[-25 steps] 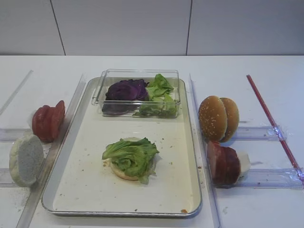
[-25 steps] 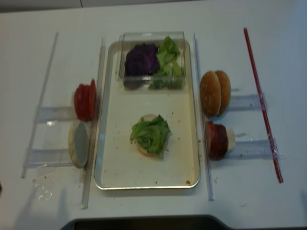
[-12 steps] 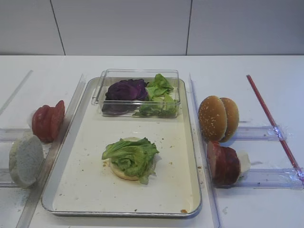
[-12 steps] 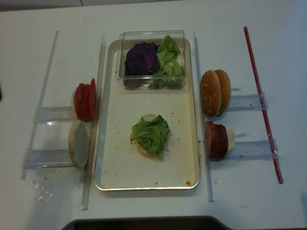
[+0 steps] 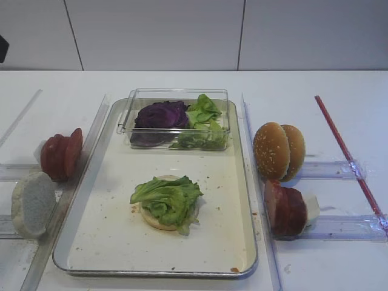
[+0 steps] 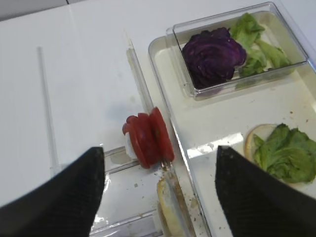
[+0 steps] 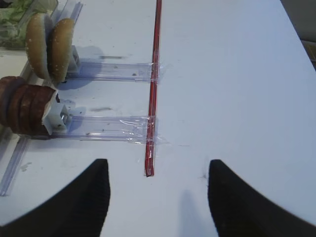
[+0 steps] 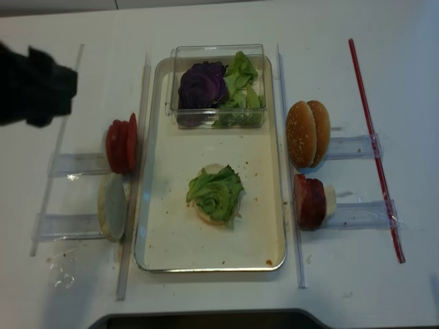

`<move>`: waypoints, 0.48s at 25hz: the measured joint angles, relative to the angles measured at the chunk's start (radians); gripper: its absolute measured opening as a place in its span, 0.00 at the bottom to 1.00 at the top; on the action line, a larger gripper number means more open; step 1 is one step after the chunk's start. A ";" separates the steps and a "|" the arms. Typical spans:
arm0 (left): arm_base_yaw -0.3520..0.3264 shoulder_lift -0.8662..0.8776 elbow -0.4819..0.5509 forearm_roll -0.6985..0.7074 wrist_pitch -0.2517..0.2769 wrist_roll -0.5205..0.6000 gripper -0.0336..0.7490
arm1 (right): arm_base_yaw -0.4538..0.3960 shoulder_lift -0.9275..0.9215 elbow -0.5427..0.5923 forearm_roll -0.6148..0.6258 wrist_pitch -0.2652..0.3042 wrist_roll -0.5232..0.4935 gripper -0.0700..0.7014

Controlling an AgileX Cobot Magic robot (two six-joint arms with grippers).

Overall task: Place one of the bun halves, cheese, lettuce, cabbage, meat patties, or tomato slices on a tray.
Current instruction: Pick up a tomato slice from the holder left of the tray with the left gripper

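Observation:
The silver tray [image 5: 247,182] holds a bun half topped with lettuce [image 5: 167,200] at its middle. A clear box at the tray's far end holds purple cabbage [image 5: 160,114] and more lettuce [image 5: 203,118]. Red tomato slices [image 5: 60,154] stand on edge left of the tray, with a pale bun half [image 5: 31,203] in front of them. Right of the tray stand two bun halves [image 5: 279,150] and meat patties [image 5: 284,209]. My left gripper [image 6: 160,149] hangs open above the tomato slices [image 6: 148,138], holding nothing. My right gripper [image 7: 158,163] is open over bare table.
Clear plastic rails [image 5: 91,139] run along both long sides of the tray, with slotted holders under the stacks. A red strip [image 5: 345,154] lies at the far right. My left arm [image 8: 34,86] shows dark at the upper left of the overhead view.
My left arm has come into the overhead view from the left edge, moving up and right towards the tomato slices. The food has stayed put.

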 joint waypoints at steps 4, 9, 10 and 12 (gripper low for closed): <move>0.000 0.116 -0.052 0.000 0.035 -0.004 0.60 | 0.000 0.000 0.000 0.000 0.000 0.000 0.68; 0.000 0.234 -0.091 0.000 0.046 -0.041 0.60 | 0.000 0.000 0.000 0.000 0.000 0.000 0.68; 0.000 0.255 -0.092 0.000 0.046 -0.043 0.60 | 0.000 0.000 0.000 0.000 0.000 0.000 0.68; 0.000 0.293 -0.096 -0.007 0.051 -0.050 0.60 | 0.000 0.000 0.000 0.000 0.000 0.000 0.68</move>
